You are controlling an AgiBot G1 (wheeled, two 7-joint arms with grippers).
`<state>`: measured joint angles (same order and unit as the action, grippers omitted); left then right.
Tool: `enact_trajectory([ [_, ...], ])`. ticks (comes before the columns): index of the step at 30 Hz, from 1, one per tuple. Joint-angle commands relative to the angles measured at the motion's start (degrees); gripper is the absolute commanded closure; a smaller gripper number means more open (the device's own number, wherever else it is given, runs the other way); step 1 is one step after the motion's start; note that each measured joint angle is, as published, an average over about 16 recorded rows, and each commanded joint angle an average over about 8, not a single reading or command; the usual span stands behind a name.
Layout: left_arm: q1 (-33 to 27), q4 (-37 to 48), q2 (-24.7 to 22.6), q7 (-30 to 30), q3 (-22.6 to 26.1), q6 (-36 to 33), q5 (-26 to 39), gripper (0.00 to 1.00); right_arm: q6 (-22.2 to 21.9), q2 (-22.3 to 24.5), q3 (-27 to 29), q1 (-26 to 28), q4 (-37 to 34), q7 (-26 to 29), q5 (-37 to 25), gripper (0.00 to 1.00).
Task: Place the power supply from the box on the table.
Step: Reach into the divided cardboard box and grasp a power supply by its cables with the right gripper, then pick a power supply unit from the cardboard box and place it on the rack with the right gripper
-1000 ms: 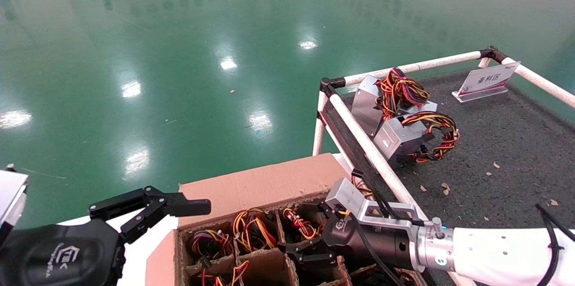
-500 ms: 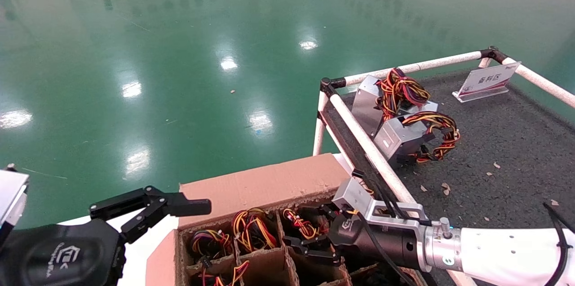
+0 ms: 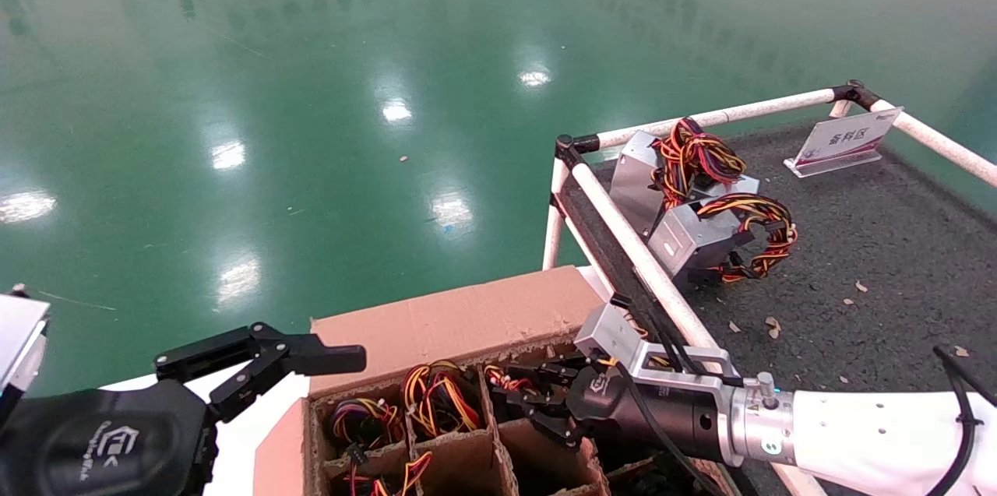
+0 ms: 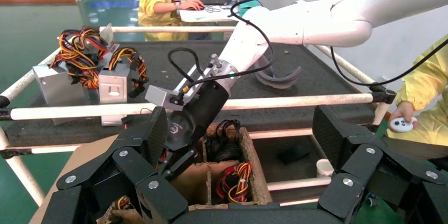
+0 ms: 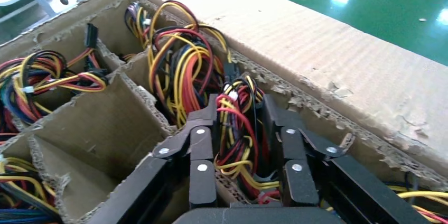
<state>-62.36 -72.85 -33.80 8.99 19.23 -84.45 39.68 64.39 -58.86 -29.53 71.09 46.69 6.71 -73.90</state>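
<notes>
The box (image 3: 459, 325) stands left of the table (image 3: 896, 262), just beside it.

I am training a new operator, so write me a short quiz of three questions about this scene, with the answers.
1. Multiple choice: how many power supplies already lie on the table? A) one B) three C) four
2. True or false: the left end effector is inside the box.
3. Fill in: the right end effector reaches into a cell of the ____, at a bundle of coloured wires.

Key: 1 B. 2 false; it hangs open beside the box, on its left. 3 box.
</notes>
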Motion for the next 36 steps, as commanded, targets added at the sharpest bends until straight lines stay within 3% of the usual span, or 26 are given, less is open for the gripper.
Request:
enact_trajectory([
  [1, 0.00, 0.00, 0.00, 0.00, 0.00, 0.00, 0.00, 0.00, -0.24, -0.12, 0.00, 0.14, -0.47, -0.11, -0.12, 1.00],
  [8, 0.00, 0.00, 0.00, -0.01, 0.01, 0.00, -0.01, 0.00, 1.39, 0.58, 0.92, 1.53, 0.31, 0.62, 1.58, 1.00],
  [15, 0.00, 0.00, 0.01, -0.01, 0.02, 0.01, -0.01, 0.00, 3.75, 4.18, 2.79, 3.15, 5.81, 4.30, 4.46, 1.00],
  [27, -0.01, 0.00, 0.01, -0.02, 0.03, 0.01, -0.02, 0.00, 3.70, 16.16, 9.26, 8.35, 20.42, 19.79, 11.39, 1.00],
  [36, -0.01, 0.00, 0.02, -0.02, 0.04, 0.02, -0.03, 0.00, 2.83, 22.78, 12.65, 14.84, 21.75, 27.77, 13.06, 1.00],
])
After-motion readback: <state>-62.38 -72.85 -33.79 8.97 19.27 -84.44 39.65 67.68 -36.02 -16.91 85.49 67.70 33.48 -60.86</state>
